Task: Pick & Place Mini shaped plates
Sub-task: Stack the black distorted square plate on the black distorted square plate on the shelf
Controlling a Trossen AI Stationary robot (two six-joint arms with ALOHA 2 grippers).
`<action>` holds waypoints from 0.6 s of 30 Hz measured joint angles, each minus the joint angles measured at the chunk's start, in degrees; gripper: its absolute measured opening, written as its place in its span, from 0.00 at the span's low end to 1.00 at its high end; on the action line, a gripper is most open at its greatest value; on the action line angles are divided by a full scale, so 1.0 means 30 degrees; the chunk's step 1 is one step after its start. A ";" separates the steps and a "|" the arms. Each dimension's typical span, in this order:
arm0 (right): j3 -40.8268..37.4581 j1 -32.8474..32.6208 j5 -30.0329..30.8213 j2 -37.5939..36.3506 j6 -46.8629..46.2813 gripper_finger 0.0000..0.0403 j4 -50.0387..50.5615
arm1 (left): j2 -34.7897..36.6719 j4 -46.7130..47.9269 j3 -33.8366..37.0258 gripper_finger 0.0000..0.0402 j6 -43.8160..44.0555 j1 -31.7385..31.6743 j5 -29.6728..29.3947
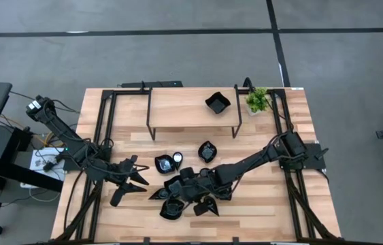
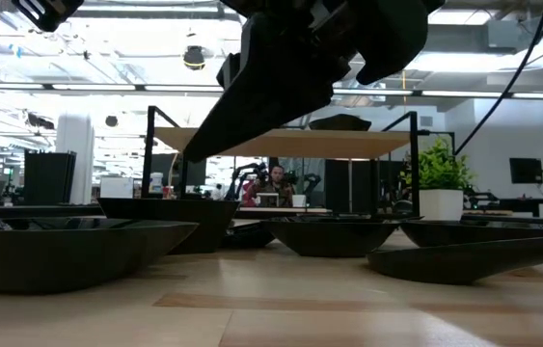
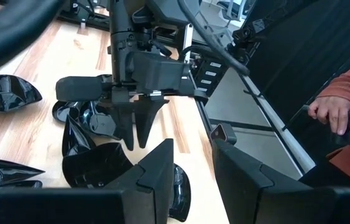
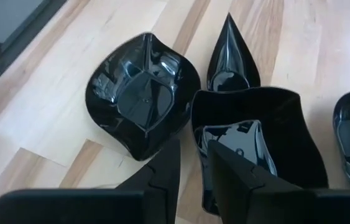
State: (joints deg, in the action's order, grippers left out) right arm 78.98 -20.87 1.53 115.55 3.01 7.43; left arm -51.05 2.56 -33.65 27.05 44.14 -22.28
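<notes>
Plates (image 1: 177, 197) are sitting bunched at the table's (image 1: 259, 211) front middle in your overhead shot, with one more up on the shelf (image 1: 194, 112) near the plant (image 1: 258, 101). Your right gripper (image 1: 179, 185) is hovering over the pile; your left gripper (image 1: 131, 184) is waiting just beside it. Right wrist cam: fingers (image 4: 162, 174) parted narrowly, gripping nothing, above a square dish's (image 4: 255, 143) rim beside a leaf-shaped one (image 4: 142, 93). Left wrist cam: fingers (image 3: 156, 174) apart, empty.

Most of the mini shaped plates (image 1: 177, 197) are lying close together at the front middle of the table (image 1: 273, 204). One plate (image 1: 218, 103) is sitting up on the shelf (image 1: 177, 109) at the back. The small plant (image 1: 258, 100) is standing just to its right.
</notes>
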 joint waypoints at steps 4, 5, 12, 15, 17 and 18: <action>0.0007 -0.0004 -0.0003 0.0000 0.0000 0.19 0.0070 | -0.0002 -0.0020 0.0004 0.28 0.0000 0.0000 0.0000; 0.0007 -0.0004 -0.0003 0.0000 0.0000 0.19 0.0094 | -0.0006 -0.0020 0.0000 0.28 0.0000 0.0000 0.0000; 0.0007 0.0003 -0.0003 0.0000 0.0000 0.19 0.0509 | -0.0006 -0.0028 0.0004 0.28 0.0000 0.0000 0.0000; 0.0007 -0.0004 -0.0003 0.0000 0.0008 0.19 0.0619 | 0.0001 -0.0028 0.0000 0.28 -0.0005 0.0000 0.0000; 0.0015 0.0014 -0.0003 0.0000 0.0056 0.19 0.0876 | 0.0001 -0.0031 0.0007 0.28 -0.0004 0.0000 0.0000; 0.0012 0.0032 -0.0003 0.0000 0.0054 0.19 0.1038 | -0.0001 -0.0035 0.0003 0.28 0.0000 0.0000 0.0000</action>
State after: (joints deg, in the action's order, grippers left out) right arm 79.02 -20.78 1.52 115.55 3.17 10.55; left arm -51.05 2.46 -33.64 27.05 44.14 -22.28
